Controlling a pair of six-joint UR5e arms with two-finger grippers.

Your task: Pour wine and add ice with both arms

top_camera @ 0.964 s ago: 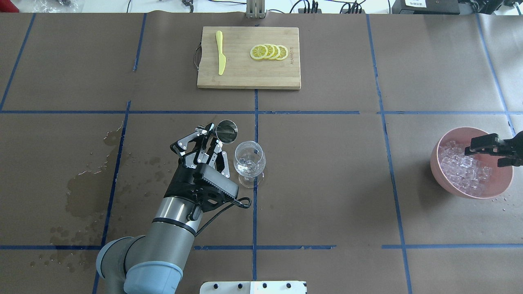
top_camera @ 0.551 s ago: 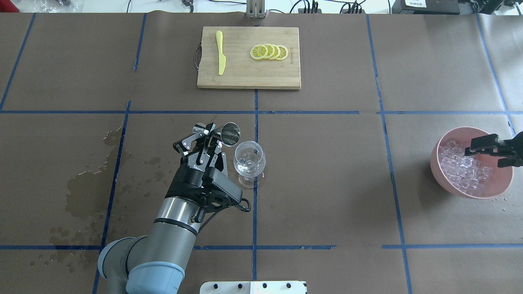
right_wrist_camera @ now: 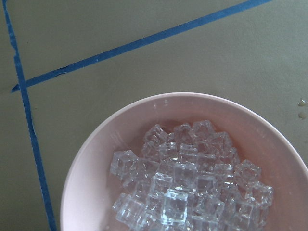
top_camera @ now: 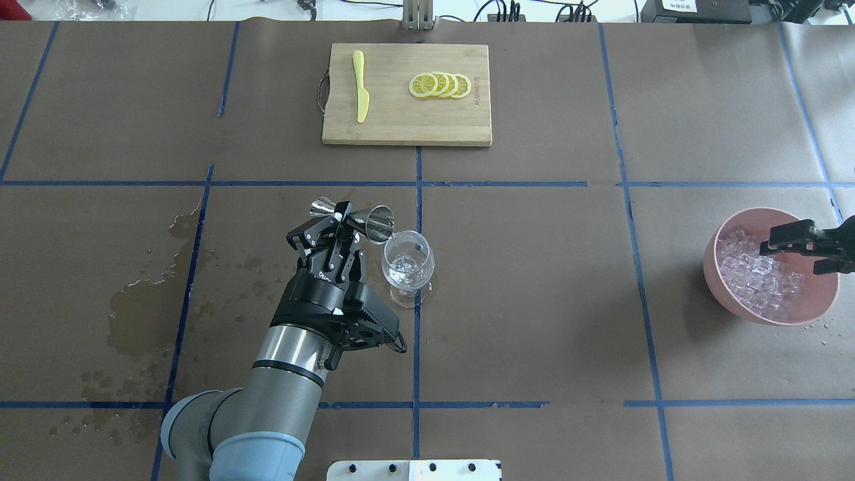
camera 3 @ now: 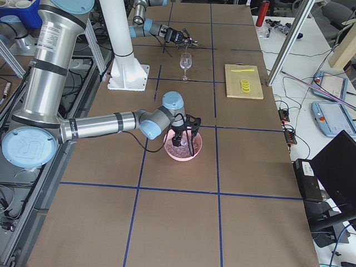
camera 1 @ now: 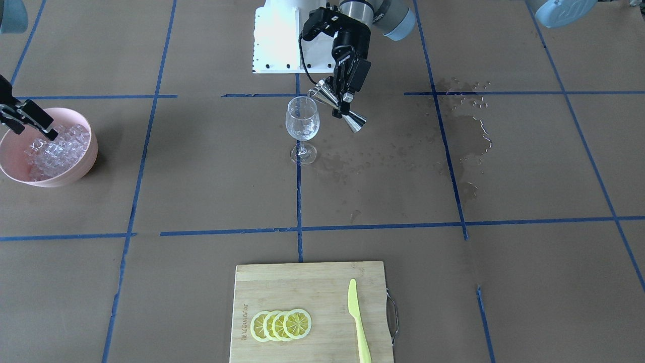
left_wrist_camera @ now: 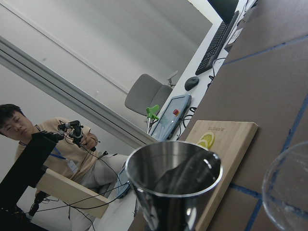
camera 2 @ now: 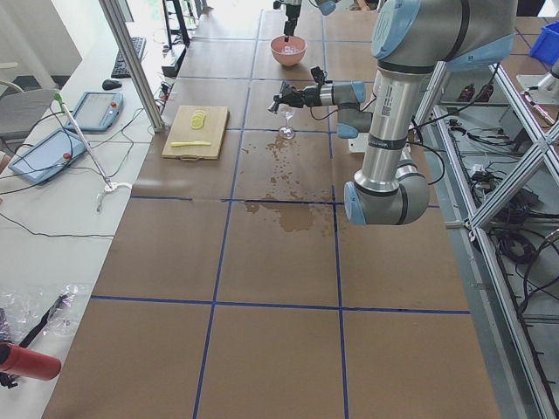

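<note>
1. The left gripper (top_camera: 342, 224) is clamped on the waist of a shiny steel double-cone jigger (top_camera: 379, 223). The jigger is tipped sideways, the lip of its larger cup just over the rim of a clear stemmed wine glass (top_camera: 408, 262). A thin clear stream (top_camera: 394, 236) appears to run into the glass.
2. Pouring looks under way. To do it well, hold the lip above the rim without touching it, and roll the wrist slowly so the liquid lands well inside.
3. The glass stands tall on a small foot, so a nudge from the jigger or a finger could topple it. Any retreat should go upward first.
4. The right gripper (top_camera: 791, 257) hovers with jaws apart and nothing between them. It is low over the small clear ice cubes (right_wrist_camera: 187, 192), heaped in a round pale-pink bowl (right_wrist_camera: 98, 159). That bowl sits at the table's right end, well apart from the glass.
5. The table (top_camera: 534, 300) is covered in brown paper with a grid of blue tape. Dark wet patches (top_camera: 133, 314) and droplets spread on the robot's left of the glass, so spills are a real risk here.
6. At the far side lies a bamboo cutting board (top_camera: 407, 127) with four yellow lemon slices (top_camera: 441, 85) and a yellow-green plastic knife (top_camera: 361, 87).
7. Beyond the table, the left wrist view shows a seated person (left_wrist_camera: 53, 149), a grey office chair (left_wrist_camera: 147, 96) and a black keyboard (left_wrist_camera: 221, 43).
</note>
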